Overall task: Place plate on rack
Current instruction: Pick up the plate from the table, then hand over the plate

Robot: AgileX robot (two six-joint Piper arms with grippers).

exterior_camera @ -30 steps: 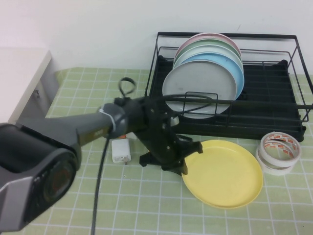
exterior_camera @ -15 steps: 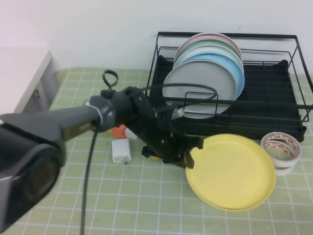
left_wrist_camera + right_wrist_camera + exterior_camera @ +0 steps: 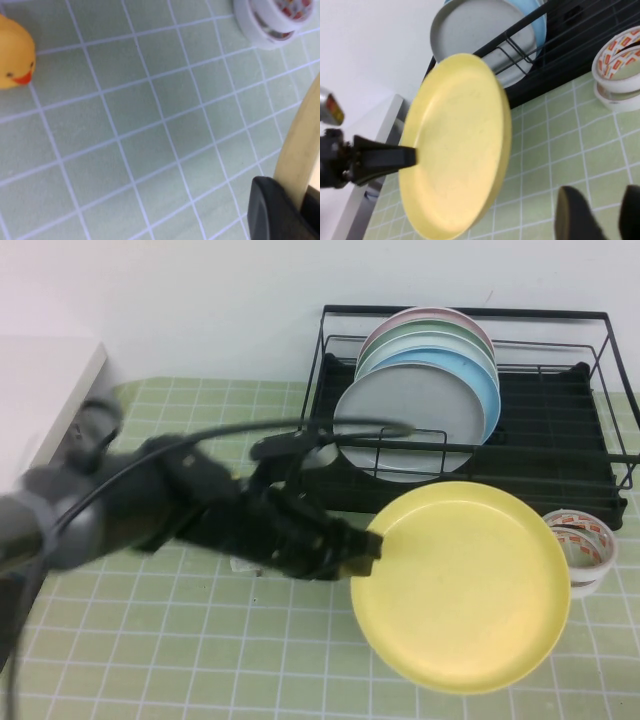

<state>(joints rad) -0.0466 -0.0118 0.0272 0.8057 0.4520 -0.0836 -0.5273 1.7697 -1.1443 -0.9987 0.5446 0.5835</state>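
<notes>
- plate (image 3: 462, 585) is off the mat now; a second ago it lay flat near the rack's front, and i've since lifted it and tipped its face toward the camera.
- left gripper (image 3: 366, 552) is clamped on the plate's left rim; the left wrist view shows the yellow edge (image 3: 300, 155) running into the closed jaws, so the grip looks secure to me.
- right gripper (image 3: 599, 210) sits near the mat on the right, seen only in its own wrist view; its two fingers are apart with nothing between them, and it's opening to take the plate.
- from the right wrist view the plate (image 3: 455, 145) hangs tilted, clear of the table, in front of the rack.
- rack (image 3: 560, 455) is just beyond the plate, with the grey-white plate (image 3: 410, 420) foremost in the stack on its left side and free rails on the right.
- tape rolls (image 3: 582, 550) sit just right of the plate, partly hidden by it; a rubber duck (image 3: 15, 52) rests on the mat under my arm.
- my read: pickup done, next comes handing the plate over to the right gripper, then getting it into an open slot without clipping the front rail.
</notes>
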